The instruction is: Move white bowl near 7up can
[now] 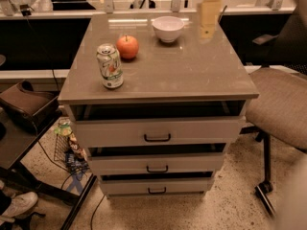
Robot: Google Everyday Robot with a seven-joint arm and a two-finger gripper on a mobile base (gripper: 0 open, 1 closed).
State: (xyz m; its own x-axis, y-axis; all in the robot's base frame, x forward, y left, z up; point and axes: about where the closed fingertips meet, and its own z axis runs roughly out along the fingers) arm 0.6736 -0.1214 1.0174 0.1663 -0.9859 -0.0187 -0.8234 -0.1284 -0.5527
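The white bowl (pixel 168 28) stands upright at the back of the grey cabinet top (pixel 192 71), right of centre. The 7up can (pixel 110 66) stands upright near the front left of the top. An orange-red apple (pixel 127 47) sits between them, just behind and to the right of the can. My gripper (pixel 209 16) hangs pale yellow and blurred over the back right of the top, a short way right of the bowl and apart from it. It holds nothing that I can see.
The cabinet has three drawers with dark handles (pixel 157 138). A padded office chair (pixel 283 104) stands close to its right side. A dark bag (pixel 26 104) and clutter on the floor (pixel 67 143) lie to the left. A counter edge (pixel 144 6) runs behind.
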